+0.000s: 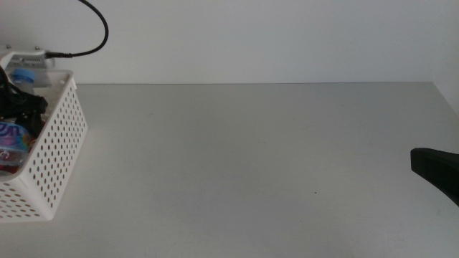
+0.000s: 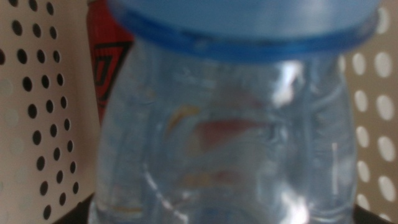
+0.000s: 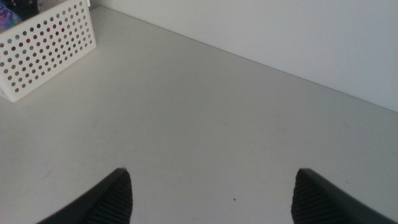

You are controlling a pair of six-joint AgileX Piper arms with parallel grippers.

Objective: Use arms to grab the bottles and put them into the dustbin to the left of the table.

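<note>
The white perforated dustbin stands at the table's far left. My left gripper hangs over it, under a white housing, shut on the clear water bottle; its blue cap shows above the rim. The water bottle fills the left wrist view, the jaws only dark slivers beside it. A red can stands behind it against the bin's wall. Something with a purple and blue label lies inside the bin. My right gripper waits high at the right edge, open with nothing between its jaws.
The grey-white table runs from the bin to the right edge, with a white wall behind it. A black cable loops above the left arm. The bin also shows far off in the right wrist view.
</note>
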